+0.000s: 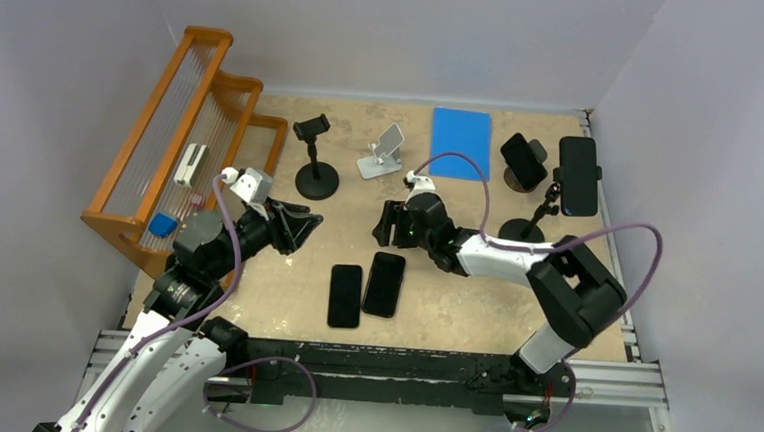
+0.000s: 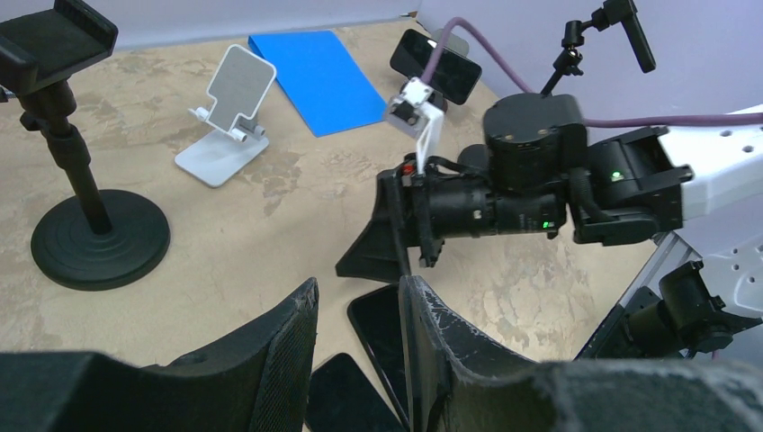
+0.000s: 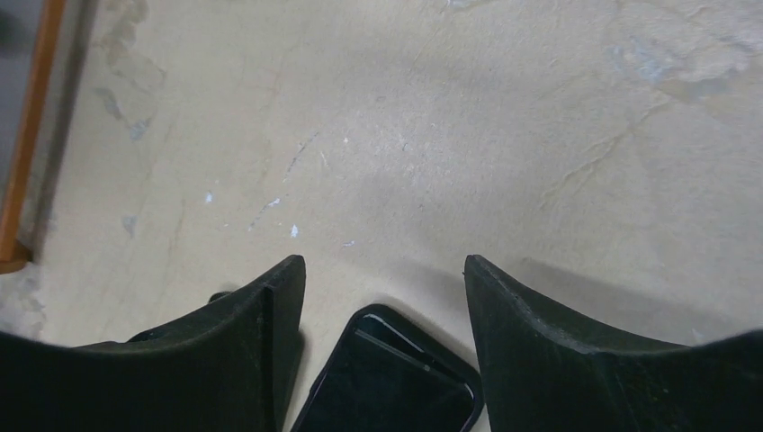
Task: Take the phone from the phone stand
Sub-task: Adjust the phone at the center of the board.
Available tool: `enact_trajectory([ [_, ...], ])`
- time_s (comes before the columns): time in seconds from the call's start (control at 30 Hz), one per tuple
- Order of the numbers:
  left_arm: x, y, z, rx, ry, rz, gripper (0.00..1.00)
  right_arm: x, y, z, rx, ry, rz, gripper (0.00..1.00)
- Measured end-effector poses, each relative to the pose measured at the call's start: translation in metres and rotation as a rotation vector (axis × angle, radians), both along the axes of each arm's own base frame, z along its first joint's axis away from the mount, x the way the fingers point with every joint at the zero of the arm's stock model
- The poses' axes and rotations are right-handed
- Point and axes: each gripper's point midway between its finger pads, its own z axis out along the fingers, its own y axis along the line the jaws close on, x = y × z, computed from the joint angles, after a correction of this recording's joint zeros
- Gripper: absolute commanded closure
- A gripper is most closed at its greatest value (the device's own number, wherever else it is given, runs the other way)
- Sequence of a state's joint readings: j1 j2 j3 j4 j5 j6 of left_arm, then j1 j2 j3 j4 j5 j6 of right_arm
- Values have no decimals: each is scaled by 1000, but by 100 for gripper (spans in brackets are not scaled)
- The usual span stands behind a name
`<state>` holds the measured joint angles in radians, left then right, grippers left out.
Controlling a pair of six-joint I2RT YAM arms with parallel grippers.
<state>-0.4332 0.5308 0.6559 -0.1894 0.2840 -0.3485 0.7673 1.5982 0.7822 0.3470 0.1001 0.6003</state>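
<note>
The right tool (image 3: 384,270) is spread and empty over a phone (image 3: 387,382) partly cut off at the frame edge. The left tool (image 2: 358,292) is narrowly parted, holding nothing.

A black phone (image 1: 578,175) sits upright, clamped in a black tripod stand (image 1: 524,228) at the table's (image 1: 472,312) far right. A second phone (image 1: 524,161) leans tilted on a neighbouring stand (image 1: 512,182).

No text, label or number is legible anywhere.

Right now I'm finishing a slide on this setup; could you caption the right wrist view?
Open right gripper poised above a black phone lying flat on the tan table.
</note>
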Motion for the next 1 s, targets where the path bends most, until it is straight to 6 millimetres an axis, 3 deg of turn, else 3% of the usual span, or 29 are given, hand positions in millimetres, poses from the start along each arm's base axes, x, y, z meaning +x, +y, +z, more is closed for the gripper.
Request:
enact_trajectory([
  [0.27,0,0,0,0,0,0,63,-2,12,-30,-46,53,83,35],
  [0.53,0,0,0,-1,0,-1,63,-8,21,-27,-13,52,138,36],
  [0.77,0,-1,0,-1,1,-4,63,-34,28,-37,-6,86,211,37],
  [1.0,0,-1,-1,-3,11,-4,63,-48,38,-37,1,84,251,37],
])
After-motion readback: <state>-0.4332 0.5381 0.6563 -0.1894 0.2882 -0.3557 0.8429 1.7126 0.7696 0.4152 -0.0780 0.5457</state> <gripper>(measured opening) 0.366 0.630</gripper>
